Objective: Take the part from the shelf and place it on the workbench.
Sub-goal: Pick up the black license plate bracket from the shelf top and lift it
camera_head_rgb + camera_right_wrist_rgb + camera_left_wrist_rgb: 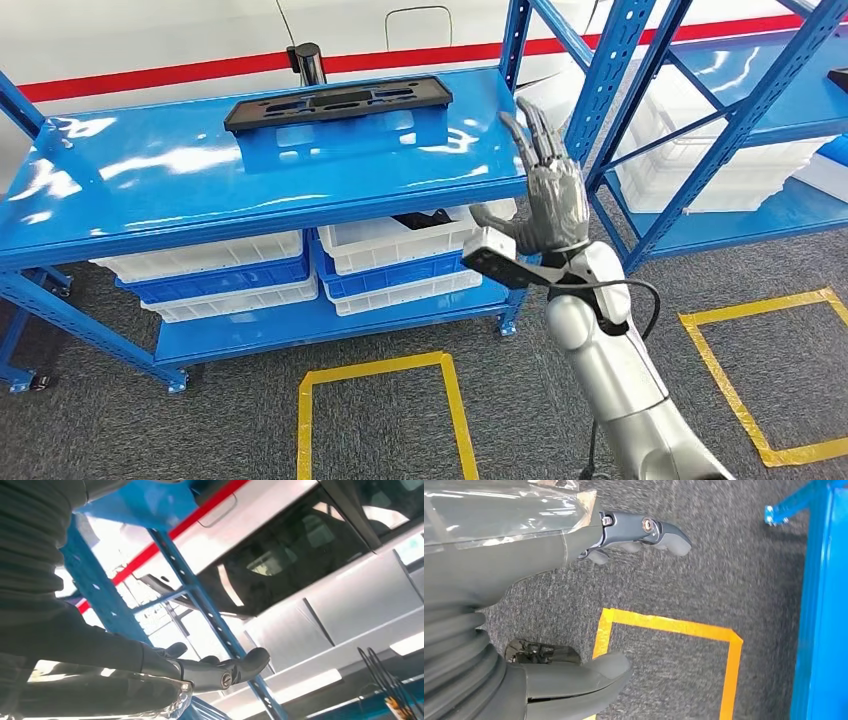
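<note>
Right hand (548, 205) raised, fingers spread, holding nothing, beside shelf upright (514, 45). Black part (338, 103) well apart on blue top; reach risks clipping upright.

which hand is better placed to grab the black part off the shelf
Right. The right hand is raised, fingers apart, beside the shelf edge near the black part. The left hand hangs low over the floor.

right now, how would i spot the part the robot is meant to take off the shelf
Find the blue metal shelf on the left, in front of the white vehicle with the red stripe. On its glossy top deck, toward the back, lies the black part: a long flat panel with cut-out slots, unlike the white bins on the tier below.
</note>
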`<state>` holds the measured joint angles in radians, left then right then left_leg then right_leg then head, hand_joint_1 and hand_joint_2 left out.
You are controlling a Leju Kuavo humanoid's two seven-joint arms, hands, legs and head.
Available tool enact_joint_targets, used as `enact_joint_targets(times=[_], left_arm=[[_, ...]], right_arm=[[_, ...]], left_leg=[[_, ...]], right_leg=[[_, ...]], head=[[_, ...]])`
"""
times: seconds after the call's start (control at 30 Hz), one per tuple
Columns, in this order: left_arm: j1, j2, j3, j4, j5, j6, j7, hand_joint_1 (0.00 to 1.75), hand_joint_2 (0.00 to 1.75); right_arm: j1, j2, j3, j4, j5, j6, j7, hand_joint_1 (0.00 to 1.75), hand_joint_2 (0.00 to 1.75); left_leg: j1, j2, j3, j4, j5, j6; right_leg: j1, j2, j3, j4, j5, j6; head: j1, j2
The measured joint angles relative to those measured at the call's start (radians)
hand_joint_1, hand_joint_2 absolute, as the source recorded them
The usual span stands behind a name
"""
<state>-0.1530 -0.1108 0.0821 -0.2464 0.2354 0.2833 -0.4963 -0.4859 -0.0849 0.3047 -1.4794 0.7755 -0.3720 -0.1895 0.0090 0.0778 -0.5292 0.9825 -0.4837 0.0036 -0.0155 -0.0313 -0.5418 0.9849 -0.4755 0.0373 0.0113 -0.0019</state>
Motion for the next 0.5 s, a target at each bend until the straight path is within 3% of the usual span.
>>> enact_joint_targets(times=[0.17,0.33,0.5], left_arm=[[-0.019,-0.009,-0.022,0.000,-0.033,-0.004,0.011,0.00,1.75],[-0.022,-0.013,-0.031,0.000,-0.046,-0.010,0.012,0.00,1.75],[-0.033,-0.018,-0.057,-0.001,-0.105,-0.015,0.014,0.00,1.75]], right_arm=[[-0.182,0.003,0.057,0.043,0.018,0.049,0.071,0.00,1.75],[-0.256,0.006,0.089,0.075,0.028,0.067,0.096,0.00,1.75],[-0.379,0.043,0.135,0.168,0.083,0.137,0.186,0.00,1.75]], left_leg=[[0.000,-0.001,0.000,0.000,0.001,0.000],[0.000,-0.001,-0.003,0.000,0.001,0.000],[0.000,-0.001,-0.006,0.000,0.003,0.000]], right_leg=[[0.000,-0.001,0.000,0.000,0.000,0.000],[0.000,-0.001,0.000,0.001,0.000,0.000],[0.001,0.000,-0.001,0.001,0.001,0.001]], head=[[0.000,0.000],[0.000,0.000],[0.000,0.000]])
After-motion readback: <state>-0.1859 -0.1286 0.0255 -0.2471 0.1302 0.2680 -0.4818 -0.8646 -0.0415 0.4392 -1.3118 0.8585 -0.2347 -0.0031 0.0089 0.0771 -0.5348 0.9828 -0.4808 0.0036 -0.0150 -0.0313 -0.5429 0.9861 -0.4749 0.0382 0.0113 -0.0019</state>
